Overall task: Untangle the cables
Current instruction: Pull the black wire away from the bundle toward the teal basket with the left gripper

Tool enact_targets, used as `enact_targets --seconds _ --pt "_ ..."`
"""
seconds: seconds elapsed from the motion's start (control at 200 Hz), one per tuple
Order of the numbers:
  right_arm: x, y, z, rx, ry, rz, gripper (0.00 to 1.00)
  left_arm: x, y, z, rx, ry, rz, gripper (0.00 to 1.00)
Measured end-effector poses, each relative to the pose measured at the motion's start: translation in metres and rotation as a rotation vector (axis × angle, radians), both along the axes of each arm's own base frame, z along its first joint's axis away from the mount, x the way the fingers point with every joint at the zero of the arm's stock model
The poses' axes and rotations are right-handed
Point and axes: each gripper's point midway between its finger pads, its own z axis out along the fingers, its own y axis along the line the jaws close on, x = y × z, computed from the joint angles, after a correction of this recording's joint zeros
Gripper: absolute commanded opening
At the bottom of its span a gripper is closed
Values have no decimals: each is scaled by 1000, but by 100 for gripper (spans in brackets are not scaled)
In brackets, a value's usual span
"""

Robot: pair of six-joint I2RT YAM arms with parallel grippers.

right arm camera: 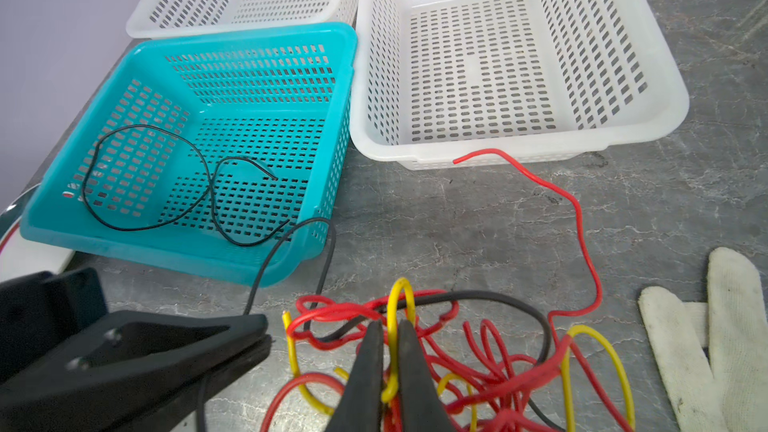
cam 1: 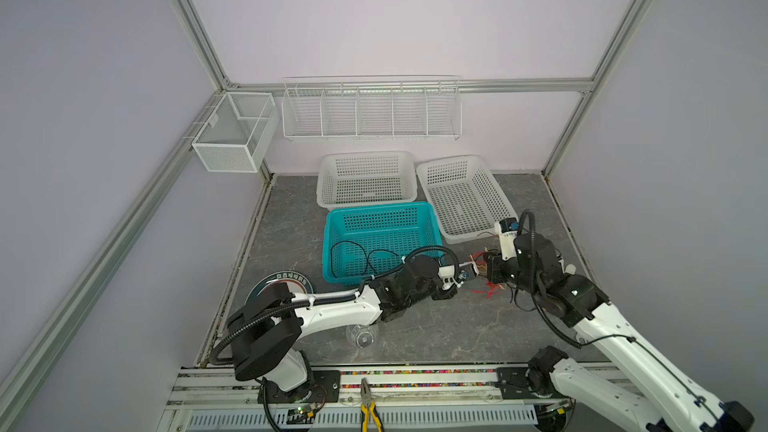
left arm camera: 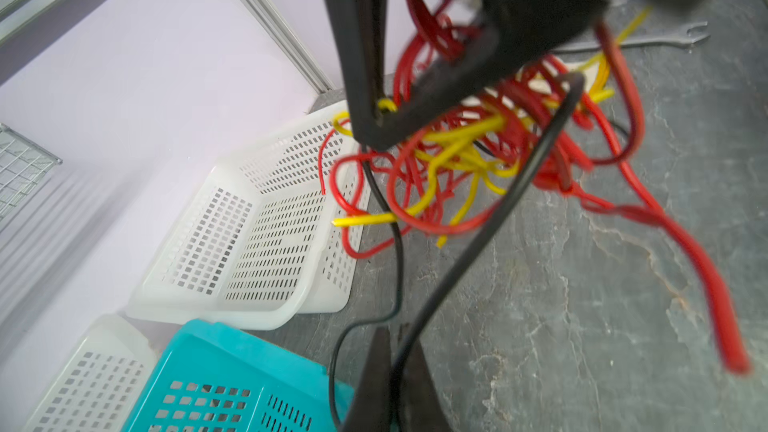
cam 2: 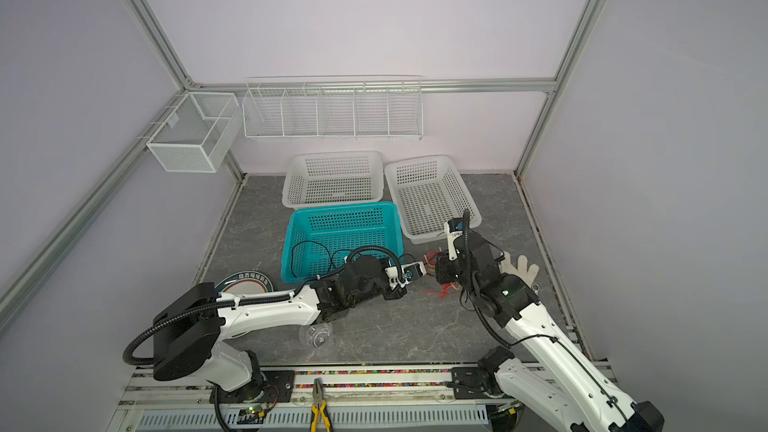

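Observation:
The cables form a tangle of red, yellow and black wire [cam 1: 492, 289] [cam 2: 441, 290] on the grey floor, right of the teal basket [cam 1: 332, 243]. My right gripper [right arm camera: 390, 326] is shut on a yellow cable [right arm camera: 401, 288] at the top of the bundle [left arm camera: 465, 151]. My left gripper [left arm camera: 397, 330] is shut on a black cable [left arm camera: 478, 243] that runs into the bundle; in the right wrist view this gripper [right arm camera: 259, 328] sits just left of the tangle. Another black cable [right arm camera: 166, 184] lies loose inside the teal basket. One red cable [right arm camera: 582, 234] trails toward a white basket.
Two white baskets [cam 1: 328, 189] [cam 1: 496, 228] stand behind and beside the teal one. A plate [cam 1: 259, 284] and a clear cup [cam 1: 360, 336] lie under the left arm. A white glove [right arm camera: 723, 326] and a wrench [left arm camera: 665, 37] lie right of the tangle. Yellow-handled pliers [cam 1: 368, 407] rest on the front rail.

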Motion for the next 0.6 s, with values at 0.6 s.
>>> enact_targets --seconds 0.6 --pt "23 -14 -97 -61 175 -122 10 8 35 92 -150 12 154 0"
